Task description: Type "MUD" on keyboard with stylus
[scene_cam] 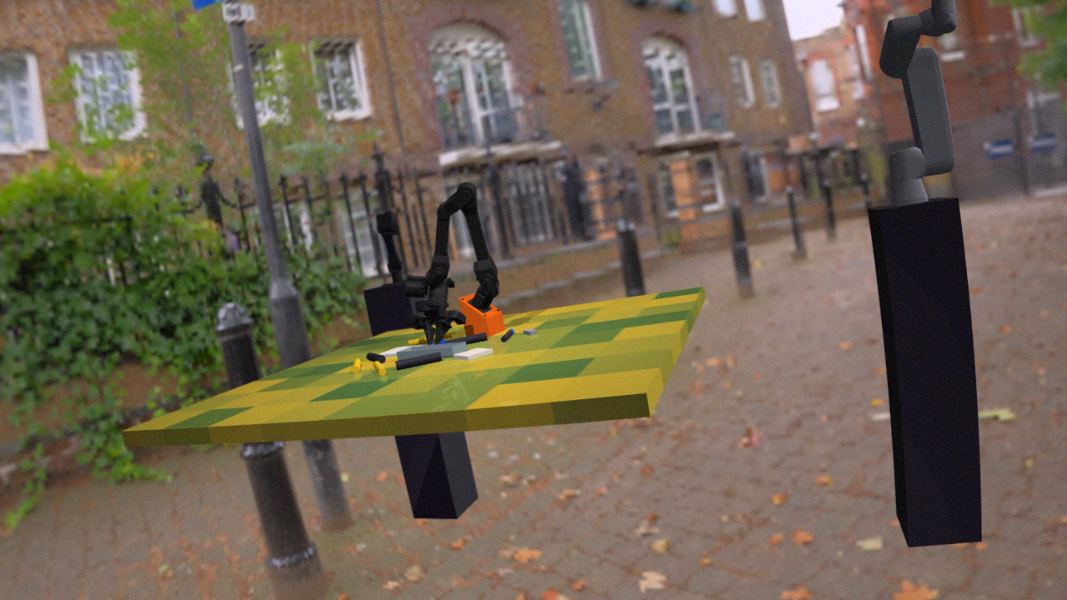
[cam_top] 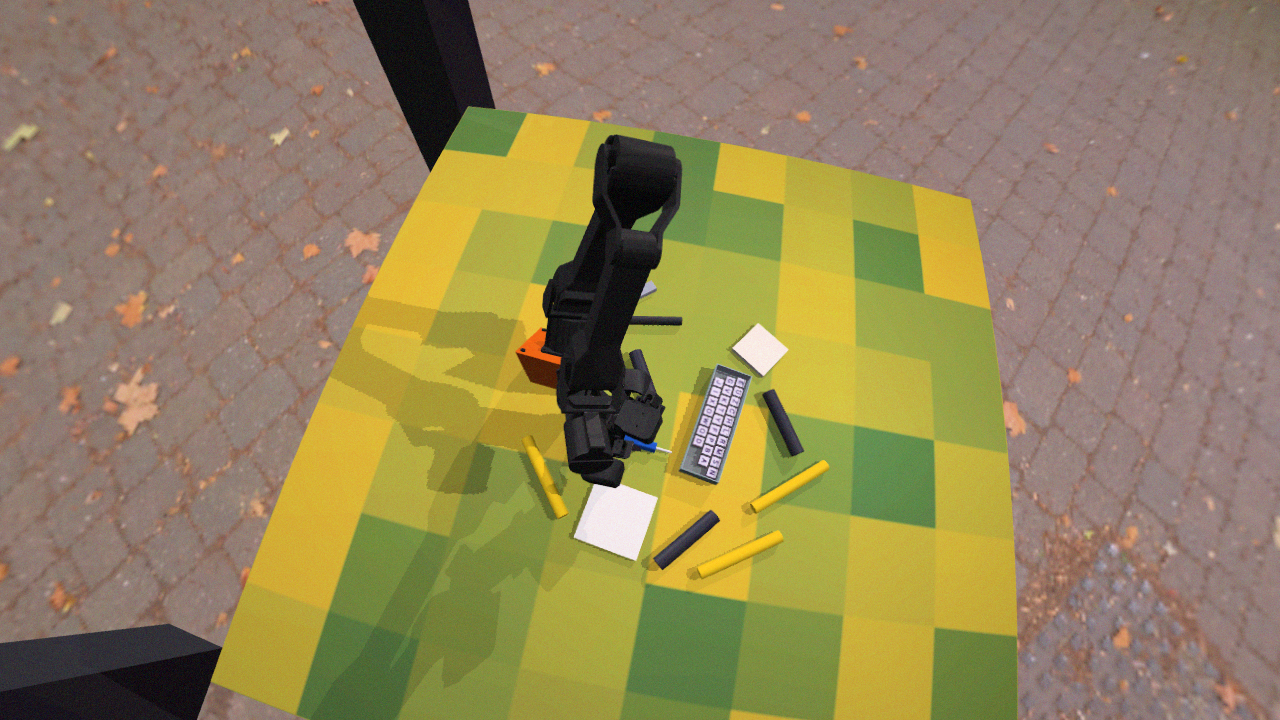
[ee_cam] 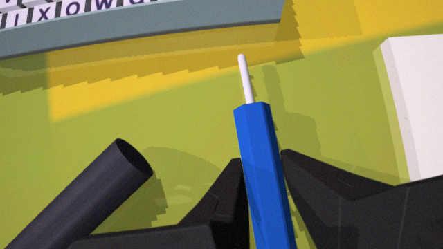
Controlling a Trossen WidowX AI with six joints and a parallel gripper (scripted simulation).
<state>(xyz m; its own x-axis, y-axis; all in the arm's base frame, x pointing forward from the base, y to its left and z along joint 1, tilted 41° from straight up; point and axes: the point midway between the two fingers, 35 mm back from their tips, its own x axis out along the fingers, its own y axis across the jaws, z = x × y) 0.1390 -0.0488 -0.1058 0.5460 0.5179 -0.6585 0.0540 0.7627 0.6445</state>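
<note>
A green and yellow checkered surface (cam_top: 895,573) (scene_cam: 522,387) (ee_cam: 173,131) carries everything. The black arm (cam_top: 617,295) (scene_cam: 477,231) bends over it from an orange base (cam_top: 537,368) (scene_cam: 488,324). The dark grey keyboard (cam_top: 716,422) (scene_cam: 431,350) (ee_cam: 145,25) lies with its long side facing the jaws, apart from them. A large white square (cam_top: 615,521) (ee_cam: 426,104) lies flat near the jaws; a smaller white square (cam_top: 759,349) (scene_cam: 473,353) is near the keyboard's far end. One dark rod (cam_top: 784,421) (scene_cam: 419,361) lies beside the keyboard, on the side away from the arm, and another dark rod (cam_top: 637,360) (ee_cam: 79,194) is close to the jaws. Yellow rods lie around the keyboard and the large white square. The blue stylus (cam_top: 640,443) (ee_cam: 263,173) is clamped between the jaws, its thin white tip pointing toward the keyboard but not touching it. A small grey block (cam_top: 648,288) (scene_cam: 529,332) sits partly behind the arm in the top view.
</note>
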